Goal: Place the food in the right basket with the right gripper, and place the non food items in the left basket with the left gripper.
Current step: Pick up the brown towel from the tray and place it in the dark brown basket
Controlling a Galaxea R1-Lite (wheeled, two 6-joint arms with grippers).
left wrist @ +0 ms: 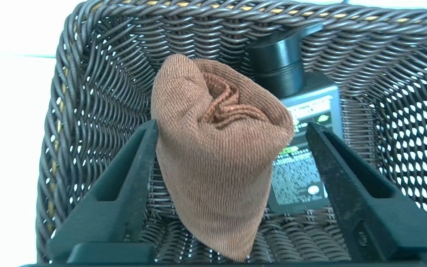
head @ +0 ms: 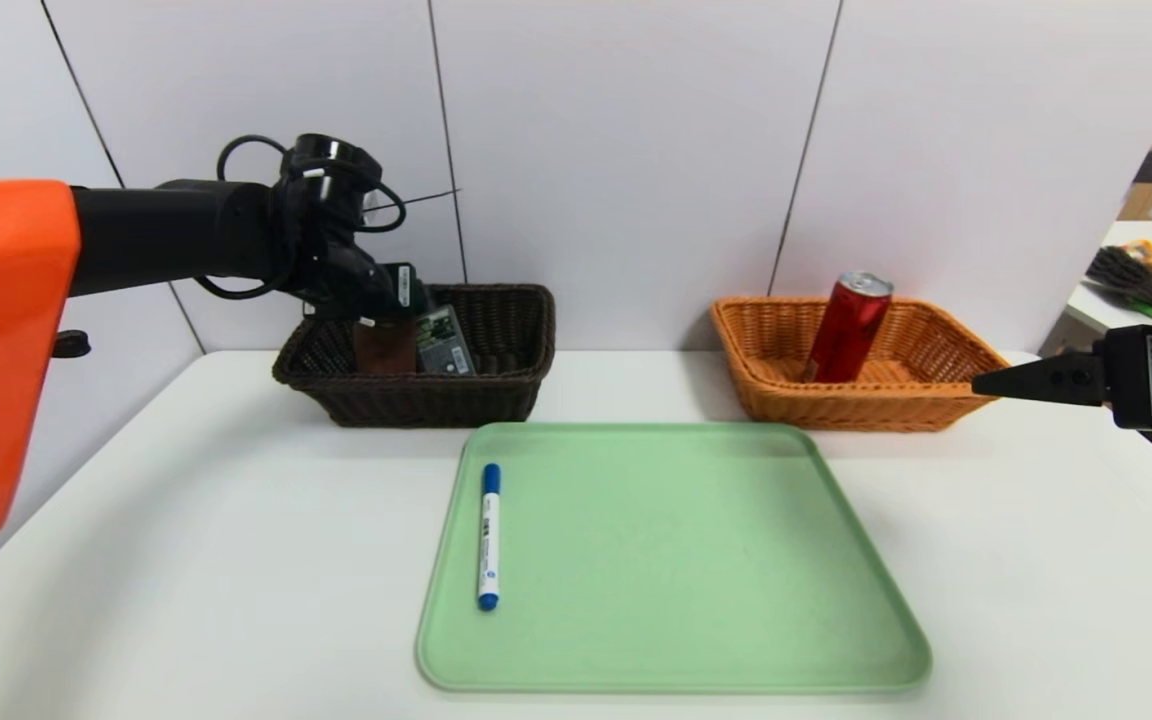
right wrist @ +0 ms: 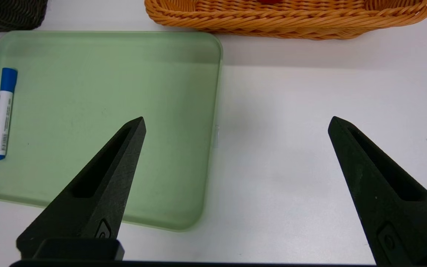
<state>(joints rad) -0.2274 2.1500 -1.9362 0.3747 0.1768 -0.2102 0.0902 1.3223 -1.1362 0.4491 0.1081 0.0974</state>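
Observation:
My left gripper [head: 377, 312] hangs over the dark brown left basket [head: 496, 400], fingers spread open. The folded brown towel [left wrist: 217, 155] stands on the basket floor [left wrist: 302, 237] between them, brushing one finger [left wrist: 139, 159] and clear of the other. The dark green pump bottle [left wrist: 302, 122] lies beside it. The red can [head: 848, 328] leans inside the orange right basket [head: 876, 410]. The white marker with blue cap [head: 489, 535] lies on the green tray [head: 676, 600]. My right gripper [head: 981, 383] hovers open and empty at the table's right side, near that basket.
The white table [head: 186, 560] carries the tray in the middle and both baskets along the back wall. In the right wrist view, the tray [right wrist: 106, 74] with the marker [right wrist: 2, 113] lies beside bare table under my right gripper [right wrist: 235, 122]. A cluttered side table [head: 1146, 275] stands far right.

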